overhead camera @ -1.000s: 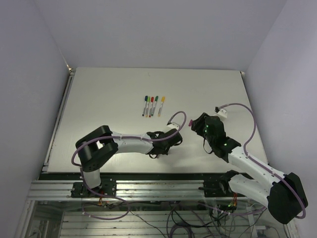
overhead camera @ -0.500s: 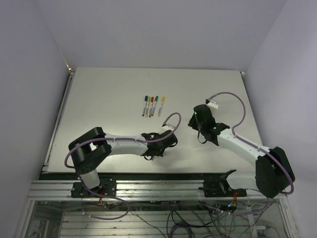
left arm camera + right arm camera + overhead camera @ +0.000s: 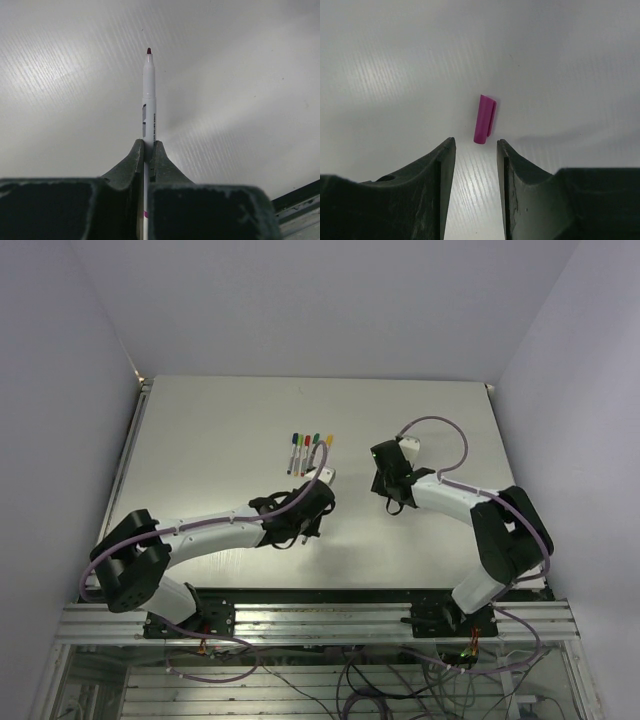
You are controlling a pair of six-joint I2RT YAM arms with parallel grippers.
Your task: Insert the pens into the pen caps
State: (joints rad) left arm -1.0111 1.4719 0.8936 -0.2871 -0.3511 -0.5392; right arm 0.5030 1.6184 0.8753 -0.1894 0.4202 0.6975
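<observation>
My left gripper (image 3: 148, 144) is shut on a white pen (image 3: 148, 95) with a dark red-purple tip, which points straight out ahead of the fingers above the table. In the top view it (image 3: 300, 512) sits just below a row of capped pens (image 3: 305, 452). My right gripper (image 3: 475, 141) is open and empty. A purple pen cap (image 3: 485, 119) lies on the table just ahead of the fingertips, in line with the gap. In the top view the right gripper (image 3: 388, 475) is right of the pen row and hides the cap.
The capped pens have blue, red, green and yellow caps; the yellow one (image 3: 328, 441) is partly covered by the left wrist's cable. The table's near edge (image 3: 300, 197) shows at the lower right of the left wrist view.
The right gripper has come down closer to the table, still to the right of the pen row. The left arm has stretched out and its gripper has moved up and left toward the row.
</observation>
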